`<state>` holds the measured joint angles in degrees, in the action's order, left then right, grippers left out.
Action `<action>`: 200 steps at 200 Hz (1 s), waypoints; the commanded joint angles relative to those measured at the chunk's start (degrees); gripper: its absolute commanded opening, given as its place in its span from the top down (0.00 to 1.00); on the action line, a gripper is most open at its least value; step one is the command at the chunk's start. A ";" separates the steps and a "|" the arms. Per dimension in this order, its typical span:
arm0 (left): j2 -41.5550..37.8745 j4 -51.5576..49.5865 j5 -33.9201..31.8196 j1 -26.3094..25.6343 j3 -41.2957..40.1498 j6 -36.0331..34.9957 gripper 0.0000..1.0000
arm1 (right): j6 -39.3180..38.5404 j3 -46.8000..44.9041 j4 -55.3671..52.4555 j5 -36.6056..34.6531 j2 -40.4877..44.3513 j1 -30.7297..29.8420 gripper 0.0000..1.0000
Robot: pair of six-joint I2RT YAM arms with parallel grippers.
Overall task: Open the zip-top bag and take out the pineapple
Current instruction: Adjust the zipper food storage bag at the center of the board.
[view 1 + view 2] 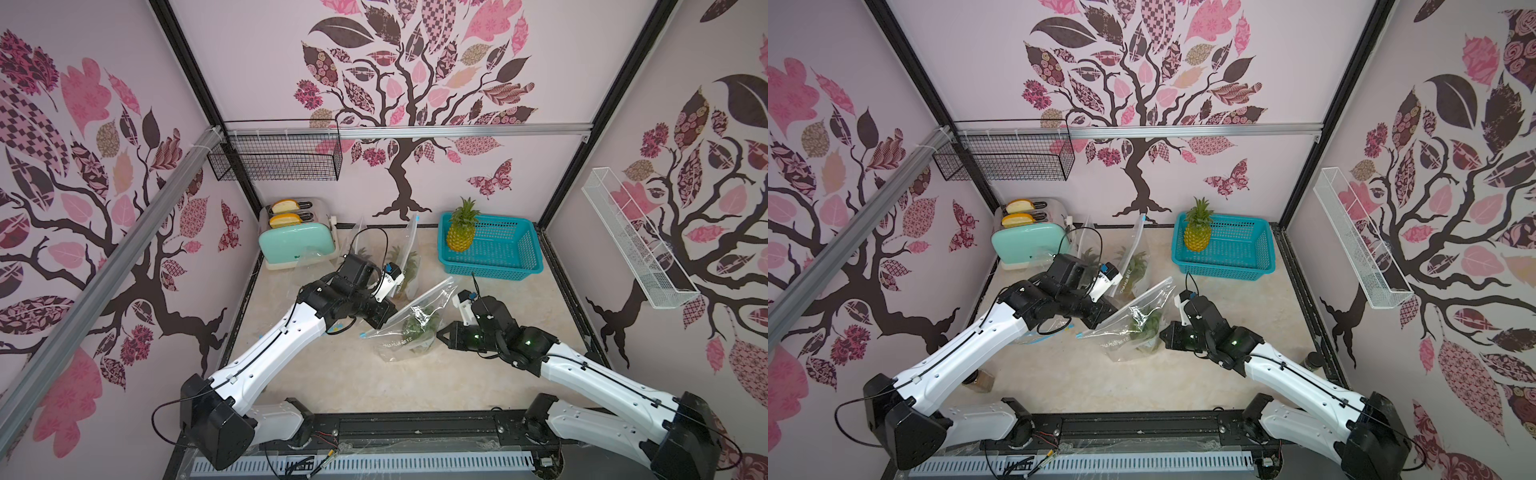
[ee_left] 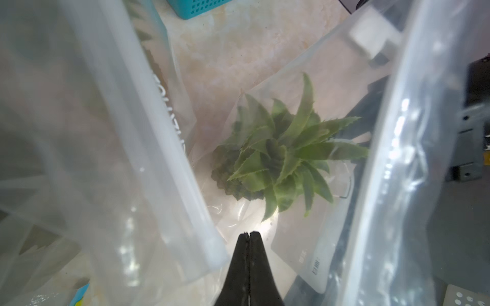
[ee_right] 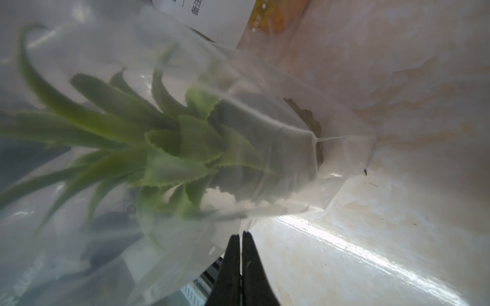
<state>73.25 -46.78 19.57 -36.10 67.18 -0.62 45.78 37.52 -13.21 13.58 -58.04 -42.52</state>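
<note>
Soft even light, top views sharp, edges bowed, wrist views hazy, seemingly through zip-top bag

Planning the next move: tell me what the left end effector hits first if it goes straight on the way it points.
Likely the clear film of the zip-top bag, right ahead of the shut left end effector; just behind it, the leafy crown of the pineapple. Depth is unclear.

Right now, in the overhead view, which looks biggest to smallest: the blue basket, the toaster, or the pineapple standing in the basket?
1. Blue basket
2. Toaster, only slightly smaller
3. Pineapple, clearly smallest
</note>
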 commanded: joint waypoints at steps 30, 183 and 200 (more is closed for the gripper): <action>-3.92 11.35 -5.13 -6.13 -6.56 8.70 1.00 | 1.24 1.42 10.72 -0.75 -3.31 1.84 0.91; -13.46 23.49 -22.79 -19.54 -12.70 22.83 0.91 | -11.20 16.67 4.92 5.15 -14.23 9.30 0.64; -15.24 20.34 -25.49 -19.45 -11.85 21.28 0.81 | -15.01 17.95 -1.39 2.93 -10.71 9.46 0.57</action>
<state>61.04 -22.90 0.05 -55.55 52.80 22.70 37.67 51.64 -3.75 20.62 -74.02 -33.54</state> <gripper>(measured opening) 0.137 0.389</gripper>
